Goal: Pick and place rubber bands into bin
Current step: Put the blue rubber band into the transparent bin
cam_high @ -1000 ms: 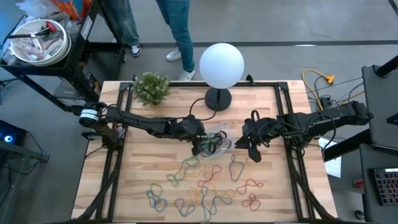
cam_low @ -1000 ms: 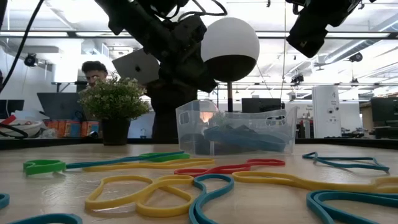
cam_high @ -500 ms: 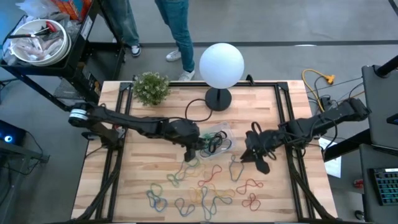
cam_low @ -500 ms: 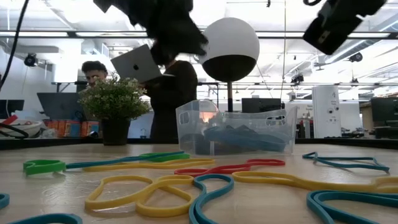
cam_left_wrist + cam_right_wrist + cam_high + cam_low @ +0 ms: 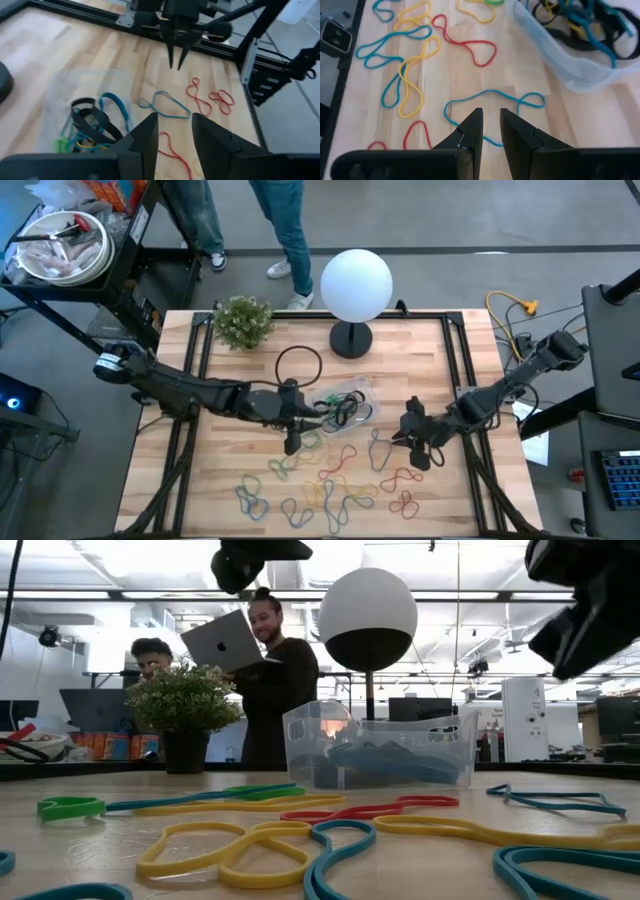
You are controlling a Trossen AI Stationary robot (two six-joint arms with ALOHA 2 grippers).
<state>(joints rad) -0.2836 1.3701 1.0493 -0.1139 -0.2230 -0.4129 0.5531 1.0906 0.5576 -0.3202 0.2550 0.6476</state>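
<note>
Both grippers hang empty above the table. Left gripper sits just beside the bin, on its left, fingers apart with nothing between them. Right gripper hovers right of the bin, its fingers slightly apart over a blue band, not touching it. Several bands, black, blue and yellow, lie in the bin; many more bands, red, yellow, blue and green, are scattered on the wood nearer the front edge.
</note>
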